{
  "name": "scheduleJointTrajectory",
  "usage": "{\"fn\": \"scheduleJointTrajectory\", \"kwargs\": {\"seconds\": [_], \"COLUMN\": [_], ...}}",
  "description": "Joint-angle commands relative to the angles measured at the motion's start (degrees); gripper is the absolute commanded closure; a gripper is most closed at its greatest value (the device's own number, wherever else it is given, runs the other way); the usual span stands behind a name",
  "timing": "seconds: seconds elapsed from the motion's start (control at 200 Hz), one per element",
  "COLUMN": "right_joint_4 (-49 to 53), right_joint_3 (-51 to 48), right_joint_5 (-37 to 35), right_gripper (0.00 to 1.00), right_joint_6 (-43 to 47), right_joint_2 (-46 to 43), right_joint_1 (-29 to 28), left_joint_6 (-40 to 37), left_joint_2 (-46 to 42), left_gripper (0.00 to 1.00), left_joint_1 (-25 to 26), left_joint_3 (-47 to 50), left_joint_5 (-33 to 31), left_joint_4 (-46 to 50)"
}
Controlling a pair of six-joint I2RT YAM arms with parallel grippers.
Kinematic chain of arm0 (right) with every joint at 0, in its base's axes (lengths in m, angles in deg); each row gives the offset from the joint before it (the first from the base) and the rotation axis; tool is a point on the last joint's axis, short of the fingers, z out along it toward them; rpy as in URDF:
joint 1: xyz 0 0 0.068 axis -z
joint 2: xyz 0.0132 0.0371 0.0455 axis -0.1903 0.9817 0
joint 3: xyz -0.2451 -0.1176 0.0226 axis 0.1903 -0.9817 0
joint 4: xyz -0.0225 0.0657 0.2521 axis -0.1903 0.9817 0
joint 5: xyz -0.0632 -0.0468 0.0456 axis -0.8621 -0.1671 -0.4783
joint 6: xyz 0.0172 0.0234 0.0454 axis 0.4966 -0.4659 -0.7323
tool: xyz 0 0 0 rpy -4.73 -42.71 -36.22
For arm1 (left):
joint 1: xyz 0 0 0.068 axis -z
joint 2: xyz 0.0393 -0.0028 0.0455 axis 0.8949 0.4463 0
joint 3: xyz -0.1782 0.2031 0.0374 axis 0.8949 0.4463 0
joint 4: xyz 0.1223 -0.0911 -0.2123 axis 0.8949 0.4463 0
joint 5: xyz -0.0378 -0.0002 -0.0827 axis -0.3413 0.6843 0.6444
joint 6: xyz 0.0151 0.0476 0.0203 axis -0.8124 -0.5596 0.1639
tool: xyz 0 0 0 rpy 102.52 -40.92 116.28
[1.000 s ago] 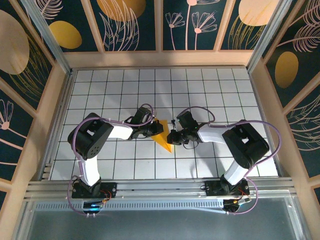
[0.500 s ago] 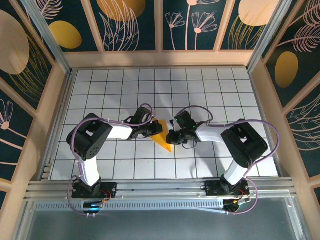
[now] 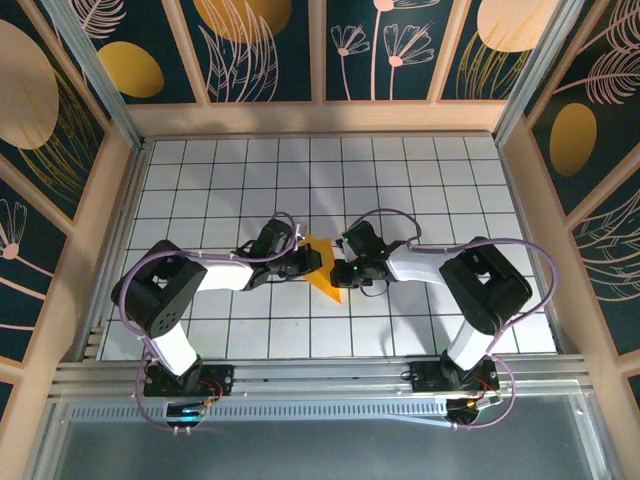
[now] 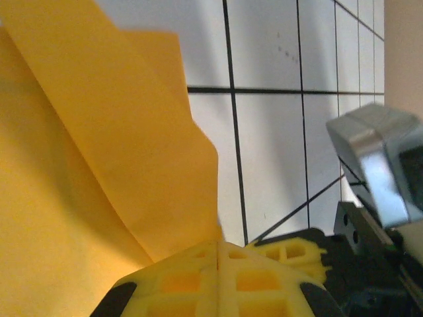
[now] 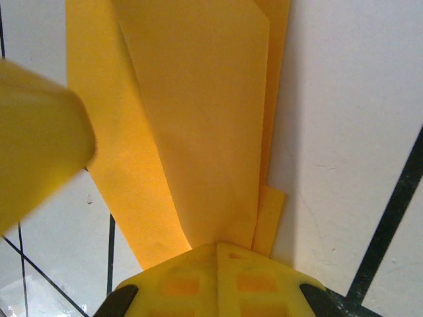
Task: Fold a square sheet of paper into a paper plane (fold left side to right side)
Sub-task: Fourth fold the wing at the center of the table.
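While the half-folded paper plane [image 3: 328, 283] lay at the middle of the white-tiled bench [image 3: 450, 180], my left jaws and right jaws were closed tight, tips against its orange-yellow layers from either side; pinching or merely pressing, I could not tell. Light, limp and easily creased, it seemed best taken by a free edge. Both arms reached low and inward, wrists facing.

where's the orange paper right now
In the top view the folded orange paper lies mid-table on the white grid, flanked closely by the left hand and the right hand.
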Motion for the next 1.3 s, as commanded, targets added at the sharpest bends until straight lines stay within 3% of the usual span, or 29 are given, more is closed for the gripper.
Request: {"fn": "scheduleJointTrajectory", "kwargs": {"seconds": [0.0,0.275,0.856,1.296], "right_joint_4": [7.39,8.56,12.58,12.86], "right_joint_3": [-1.52,-0.96,-0.20,-0.52], "right_joint_5": [-8.60,-9.88,-13.02,-13.23], "right_gripper": [1.00,1.00,1.00,1.00], "right_joint_6": [1.25,1.63,4.30,4.93], "right_joint_2": [4.71,5.57,6.74,7.76], "right_joint_1": [-0.70,-1.27,-1.39,-1.43], "left_joint_6": [1.42,0.96,-2.45,-4.84], "left_joint_2": [1.39,4.44,8.37,8.90], "left_gripper": [1.00,1.00,1.00,1.00], "left_joint_1": [1.07,1.29,0.86,-4.43], "left_joint_3": [0.22,-0.64,-4.33,-6.36], "left_joint_5": [1.98,2.67,-6.73,-7.02], "left_joint_4": [-4.03,-4.52,5.80,7.83]}}
